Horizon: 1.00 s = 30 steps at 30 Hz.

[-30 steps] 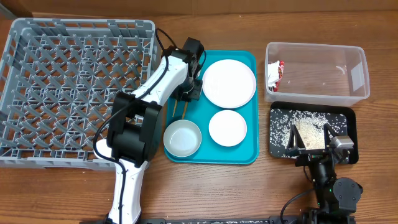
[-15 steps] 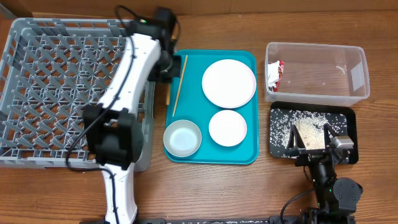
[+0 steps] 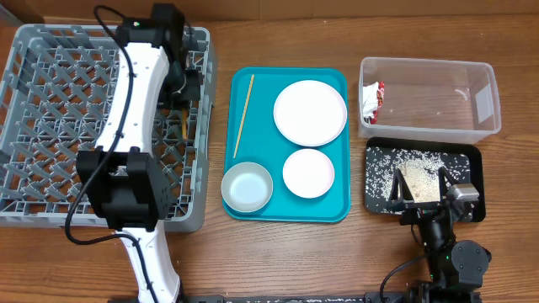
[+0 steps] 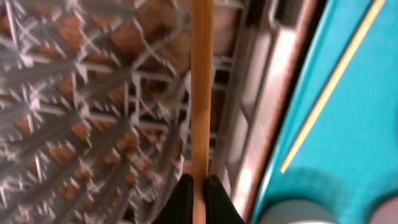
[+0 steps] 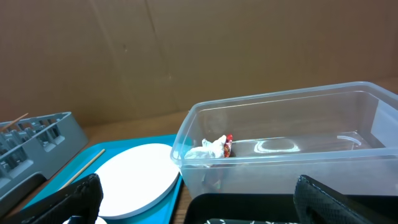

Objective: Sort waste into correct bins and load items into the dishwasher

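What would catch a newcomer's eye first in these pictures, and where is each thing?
The big grey rack fills the table's left; the left arm reaches over it, its tool shut on a chopstick. A teal tray in the middle carries a plate, saucer, bowl and second chopstick. At right, a clear tub holds a wrapper, next to a black tray strewn with rice.

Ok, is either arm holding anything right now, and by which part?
The left gripper pinches a wooden chopstick across its shaft, above the dish rack; how near an end is unclear. The right gripper is open, holding nothing.
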Each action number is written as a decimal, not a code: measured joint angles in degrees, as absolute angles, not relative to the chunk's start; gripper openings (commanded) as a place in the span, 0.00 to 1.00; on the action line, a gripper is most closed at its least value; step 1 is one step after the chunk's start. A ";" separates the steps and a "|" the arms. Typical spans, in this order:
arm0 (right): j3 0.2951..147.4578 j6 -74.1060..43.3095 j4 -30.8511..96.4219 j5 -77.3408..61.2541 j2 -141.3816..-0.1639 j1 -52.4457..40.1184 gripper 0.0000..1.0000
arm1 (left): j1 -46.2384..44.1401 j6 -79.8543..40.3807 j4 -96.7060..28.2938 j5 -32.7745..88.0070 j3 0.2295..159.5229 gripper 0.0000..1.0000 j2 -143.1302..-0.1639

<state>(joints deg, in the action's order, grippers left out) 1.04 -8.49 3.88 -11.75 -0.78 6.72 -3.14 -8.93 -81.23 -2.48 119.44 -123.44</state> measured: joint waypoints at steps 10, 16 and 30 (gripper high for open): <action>1.04 -8.51 3.90 -11.75 -0.78 6.72 1.00 | -3.01 -0.27 -78.50 -1.08 113.16 0.62 -123.44; 1.04 -8.47 3.88 -11.75 -0.78 6.72 1.00 | -3.01 -0.95 -83.99 3.53 116.71 1.00 -123.44; 1.04 -8.54 3.90 -11.75 -0.78 6.72 1.00 | -15.35 -1.87 -75.94 2.28 120.01 0.49 -124.70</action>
<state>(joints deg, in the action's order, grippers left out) 1.04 -8.54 3.90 -11.75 -0.78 6.72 -15.35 -1.87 -75.94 2.28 120.01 -124.70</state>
